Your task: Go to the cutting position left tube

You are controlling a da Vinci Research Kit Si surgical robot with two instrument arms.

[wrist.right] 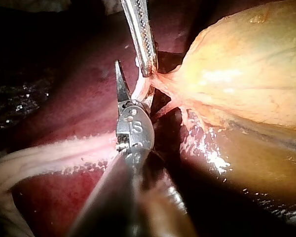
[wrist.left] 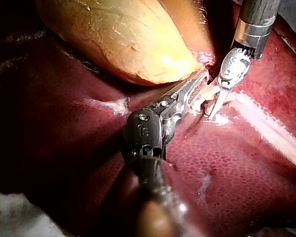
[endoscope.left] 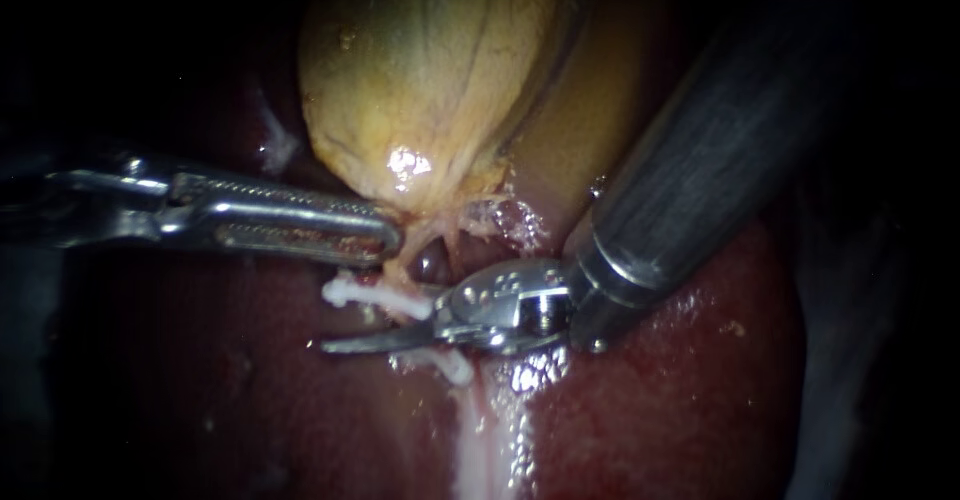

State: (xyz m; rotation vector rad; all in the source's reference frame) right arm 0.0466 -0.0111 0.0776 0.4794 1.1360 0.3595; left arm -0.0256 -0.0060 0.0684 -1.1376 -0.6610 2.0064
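Our left instrument (endoscope.left: 388, 242) clamps the gallbladder (endoscope.left: 430, 70) neck; blades of our right instrument (endoscope.left: 370, 338) stand parted, the tube (wrist.right: 140, 88) between them.

Legible text, labels, brands, signs: none on the tissue. Small stamped marks only (not transcribed), on the silver metal wrists of the slender dark-shafted right instrument (wrist.right: 122, 84) and left instrument (wrist.left: 197, 81).

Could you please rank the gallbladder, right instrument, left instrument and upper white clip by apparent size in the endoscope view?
gallbladder and right instrument: too alike, the instrument being nearer
left instrument
upper white clip
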